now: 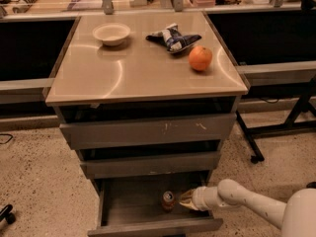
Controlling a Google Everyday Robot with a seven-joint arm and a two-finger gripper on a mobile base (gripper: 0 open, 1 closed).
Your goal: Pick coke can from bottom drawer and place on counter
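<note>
The gripper (183,200) sits inside the open drawer (132,205), and the can (168,199) stands upright just at its tip. Open or clamped, I can't tell. The counter (138,70) lies well above it.

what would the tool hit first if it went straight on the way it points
Most likely the coke can. The tool sits inside the open bottom drawer, pointing at the can just ahead, though depth is unclear.

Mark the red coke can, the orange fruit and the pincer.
Small red coke can (168,200): camera view, side wall.
Round orange fruit (200,58): camera view, its middle.
Pincer (184,200): camera view, tip, in bottom drawer (131,204) beside can.
</note>
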